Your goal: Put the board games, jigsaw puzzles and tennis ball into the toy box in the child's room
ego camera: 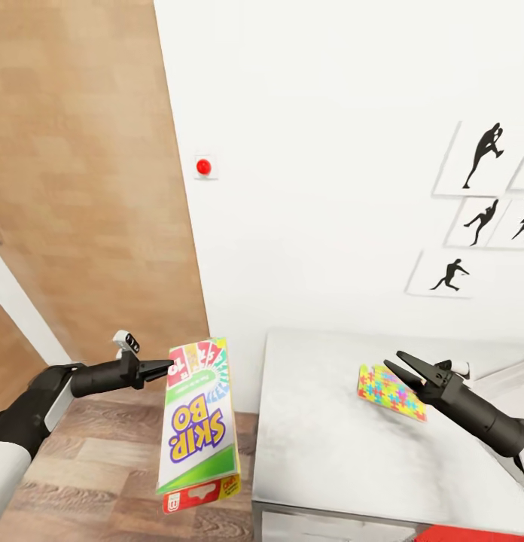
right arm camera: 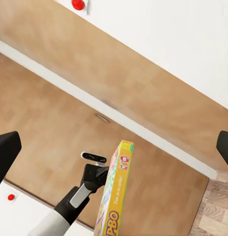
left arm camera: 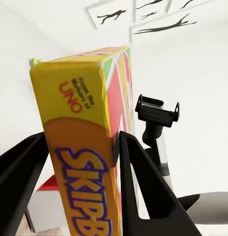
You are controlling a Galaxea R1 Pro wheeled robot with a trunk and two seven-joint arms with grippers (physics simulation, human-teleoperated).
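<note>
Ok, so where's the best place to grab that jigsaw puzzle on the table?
Probably its right-hand edge, coming in low from the right, where the open right end effector is. The jigsaw puzzle is thin, so only an edge offers purchase.

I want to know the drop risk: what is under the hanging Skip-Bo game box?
Under the green-yellow-orange Skip-Bo game box, held in the left gripper, is wood-plank floor. The pale grey-white table top lies beside it, not below. The floor directly behind the box is hidden from view.
</note>
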